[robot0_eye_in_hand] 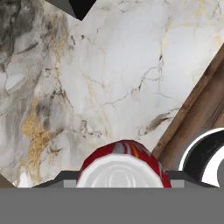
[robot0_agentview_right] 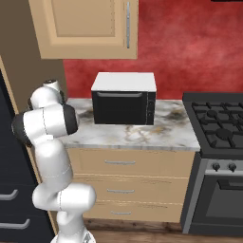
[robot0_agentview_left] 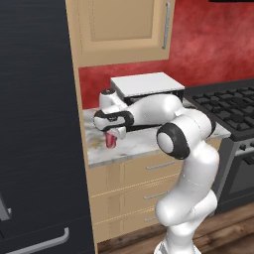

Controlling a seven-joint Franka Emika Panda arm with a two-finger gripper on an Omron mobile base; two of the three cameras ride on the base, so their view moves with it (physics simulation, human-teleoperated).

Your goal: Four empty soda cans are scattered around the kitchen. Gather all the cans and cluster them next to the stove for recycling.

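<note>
The pincer [robot0_agentview_left: 112, 135] is down at the left end of the marble tabletop [robot0_agentview_left: 144, 141], left of the microwave [robot0_agentview_right: 124, 97], its jaws set narrowly on either side of a red soda can [robot0_agentview_left: 110, 141]; it looks clamped, and whether the can has left the surface I cannot tell. The tabletop strip just beside the stove [robot0_agentview_right: 218, 124] carries no cans, so this looks like an early pickup, with the carry and the other cans left.
</note>
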